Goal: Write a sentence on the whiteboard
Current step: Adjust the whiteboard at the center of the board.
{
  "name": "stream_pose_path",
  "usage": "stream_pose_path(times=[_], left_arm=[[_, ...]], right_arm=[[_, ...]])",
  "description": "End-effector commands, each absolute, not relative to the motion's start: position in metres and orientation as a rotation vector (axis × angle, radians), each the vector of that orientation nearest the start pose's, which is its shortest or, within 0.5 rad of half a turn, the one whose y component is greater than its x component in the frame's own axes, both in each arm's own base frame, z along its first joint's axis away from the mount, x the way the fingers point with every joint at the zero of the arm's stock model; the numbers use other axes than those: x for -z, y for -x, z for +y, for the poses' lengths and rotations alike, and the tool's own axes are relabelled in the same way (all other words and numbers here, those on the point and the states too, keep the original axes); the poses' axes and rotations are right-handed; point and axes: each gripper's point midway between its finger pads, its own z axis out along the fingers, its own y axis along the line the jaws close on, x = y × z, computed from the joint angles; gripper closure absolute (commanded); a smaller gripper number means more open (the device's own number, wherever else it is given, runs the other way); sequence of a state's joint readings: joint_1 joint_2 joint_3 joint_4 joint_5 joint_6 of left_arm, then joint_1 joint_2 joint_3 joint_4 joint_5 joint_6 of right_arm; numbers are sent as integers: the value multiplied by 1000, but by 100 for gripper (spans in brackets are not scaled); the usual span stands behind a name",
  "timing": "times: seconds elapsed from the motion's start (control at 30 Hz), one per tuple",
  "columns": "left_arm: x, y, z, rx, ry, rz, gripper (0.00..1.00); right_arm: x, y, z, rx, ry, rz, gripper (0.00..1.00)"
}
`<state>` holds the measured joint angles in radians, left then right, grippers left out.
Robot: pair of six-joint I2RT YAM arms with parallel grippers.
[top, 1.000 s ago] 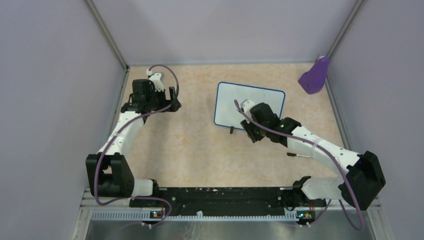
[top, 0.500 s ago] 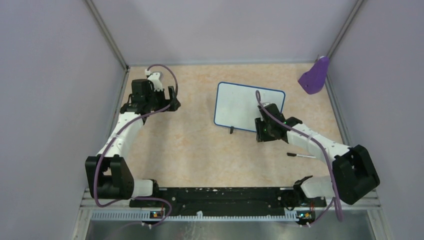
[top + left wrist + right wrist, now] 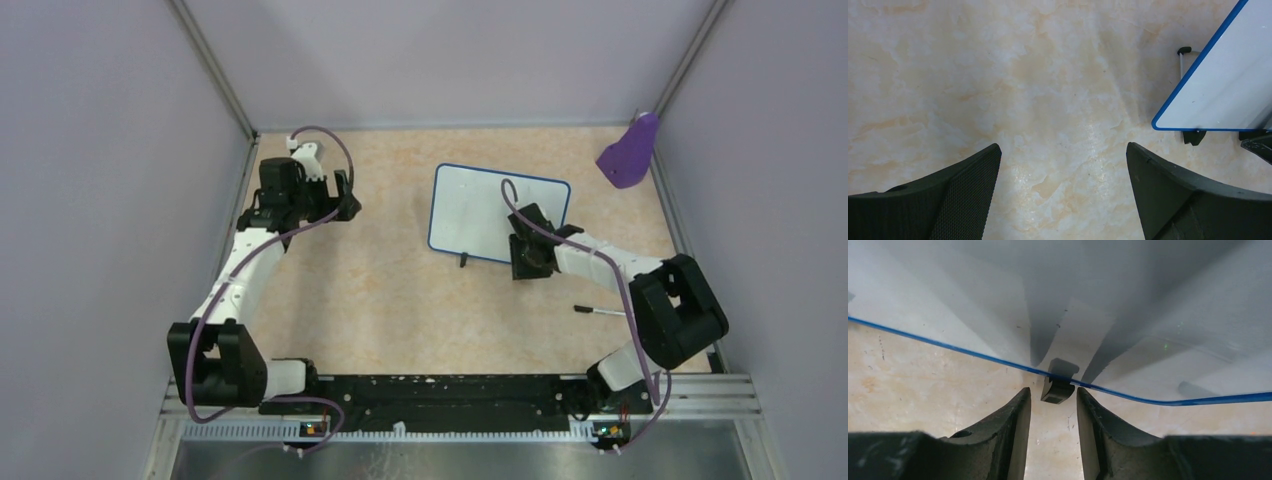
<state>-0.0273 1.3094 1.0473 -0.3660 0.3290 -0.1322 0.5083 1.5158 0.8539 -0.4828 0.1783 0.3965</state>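
Observation:
The whiteboard (image 3: pixel 480 205) stands tilted at the centre right of the table, white with a thin blue rim. Its face is plain white where it shows, and no sentence is in view. My right gripper (image 3: pixel 527 260) sits low at the board's near edge. In the right wrist view its jaws (image 3: pixel 1053 392) stand a little apart, with one black foot (image 3: pixel 1057 390) of the whiteboard (image 3: pixel 1098 300) just past the fingertips and untouched. My left gripper (image 3: pixel 345 198) hovers wide open over bare table at the back left (image 3: pixel 1063 152), left of the whiteboard (image 3: pixel 1218 85).
A thin black marker (image 3: pixel 603 312) lies on the table near my right arm. A purple scoop-shaped object (image 3: pixel 630 152) leans in the back right corner. Walls close in the table on three sides. The board's other foot (image 3: pixel 463 262) sticks out at its near left.
My right gripper has turned and drawn back from over the board's near right part to its near edge, its jaws narrowing. The left arm has barely shifted.

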Motion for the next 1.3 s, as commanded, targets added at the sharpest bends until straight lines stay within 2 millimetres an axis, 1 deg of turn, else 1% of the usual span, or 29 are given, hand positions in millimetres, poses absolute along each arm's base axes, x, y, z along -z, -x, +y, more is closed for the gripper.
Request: stream_pose_path(times=[0.0, 0.07, 0.17, 0.27, 0.37, 0.47, 0.53, 0.57, 0.6, 0.67, 0.8, 0.97, 1.0, 1.03, 1.13, 1.27], left_arm=[[-212, -372, -73, 460, -88, 2105, 1], [-212, -372, -74, 466, -92, 2103, 1], [-213, -372, -76, 476, -95, 2101, 1], [-210, -372, -76, 483, -98, 2106, 1], [-208, -371, -77, 484, -101, 2106, 1], [-207, -371, -77, 486, -102, 2107, 1], [-207, -372, -77, 483, -104, 2107, 1], [-207, -372, -76, 479, -104, 2105, 1], [-208, -372, -76, 477, -105, 2105, 1], [-208, -372, -75, 474, -104, 2105, 1], [-207, -371, -76, 475, -106, 2107, 1], [-205, -372, -78, 491, -114, 2109, 1], [-205, -372, -79, 495, -114, 2111, 1], [-204, -372, -79, 497, -116, 2111, 1], [-205, -372, -80, 501, -118, 2111, 1], [-207, -372, -80, 499, -121, 2106, 1]], right_arm=[[-46, -305, 133, -31, 17, 2585, 63], [-45, -309, 131, -20, 32, 2570, 63], [-45, -319, 122, 28, 61, 2525, 63], [-48, -328, 115, 48, 100, 2479, 65], [-51, -330, 116, 37, 172, 2440, 70], [-54, -333, 116, 42, 260, 2402, 84], [-58, -334, 115, 50, 316, 2377, 95], [-60, -334, 115, 49, 348, 2365, 97], [-61, -332, 116, 46, 385, 2359, 100], [-61, -324, 117, 25, 458, 2362, 100], [-58, -303, 114, 12, 582, 2406, 100], [-59, -274, 120, -92, 760, 2443, 100], [-62, -271, 119, -98, 768, 2439, 100], [-64, -268, 123, -132, 784, 2425, 100], [-74, -266, 129, -182, 787, 2383, 100], [-78, -258, 143, -227, 853, 2363, 100]])
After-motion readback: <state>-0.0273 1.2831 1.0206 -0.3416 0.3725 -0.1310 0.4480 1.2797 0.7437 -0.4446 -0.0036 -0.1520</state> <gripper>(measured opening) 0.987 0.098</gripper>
